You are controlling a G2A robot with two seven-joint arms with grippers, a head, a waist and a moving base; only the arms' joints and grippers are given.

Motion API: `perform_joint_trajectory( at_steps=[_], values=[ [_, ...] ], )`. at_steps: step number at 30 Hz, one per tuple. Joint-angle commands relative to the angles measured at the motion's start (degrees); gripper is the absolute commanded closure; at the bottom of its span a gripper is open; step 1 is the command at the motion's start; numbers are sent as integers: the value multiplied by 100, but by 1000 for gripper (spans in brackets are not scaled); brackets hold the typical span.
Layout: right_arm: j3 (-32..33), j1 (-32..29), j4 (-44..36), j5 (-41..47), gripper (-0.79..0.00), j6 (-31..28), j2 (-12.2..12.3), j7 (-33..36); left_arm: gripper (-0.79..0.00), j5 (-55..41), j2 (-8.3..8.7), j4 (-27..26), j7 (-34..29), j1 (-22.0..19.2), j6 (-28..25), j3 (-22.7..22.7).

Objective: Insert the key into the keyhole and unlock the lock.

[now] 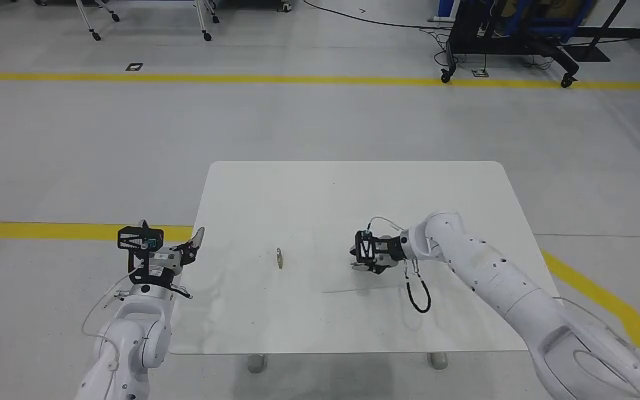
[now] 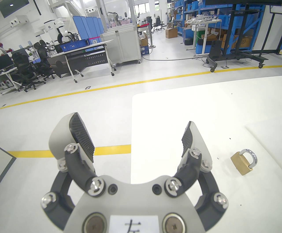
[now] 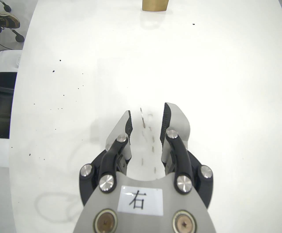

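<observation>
A brass padlock (image 1: 280, 258) with a silver shackle lies on the white table (image 1: 350, 190), left of centre; it is also seen as the padlock (image 2: 243, 162) and the padlock (image 3: 154, 5). A thin metal key (image 3: 142, 118) sits edge-on between the fingers of my right gripper (image 3: 147, 110), which is open and low over the table, with neither pad touching the key. The right gripper (image 1: 362, 252) is to the right of the padlock, pointing at it. My left gripper (image 2: 132, 120) is open and holds nothing, hovering at the table's left edge (image 1: 190, 250).
Small dark specks (image 3: 53, 71) dot the table surface. The table's left edge (image 2: 131, 136) runs under the left gripper, with floor and a yellow line (image 2: 28, 153) beyond. Desks, chairs and shelving stand far off in the room.
</observation>
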Motion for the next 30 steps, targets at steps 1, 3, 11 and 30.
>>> perform_joint_trajectory(
  at_steps=[1, 3, 11, 30],
  values=[
    [-43, 25, 29, -36, -129, 36, -36, 9, -785, 0, 0, 0, 0, 0, 0, 0],
    [-80, 43, 60, -68, -43, 77, -70, 18, -785, 0, 0, 0, 0, 0, 0, 0],
    [-100, 85, 68, -249, 0, 66, -110, -279, -785, 0, 0, 0, 0, 0, 0, 0],
    [817, -700, -924, -1351, 0, 34, 605, -1970, -785, 0, 0, 0, 0, 0, 0, 0]
  ],
)
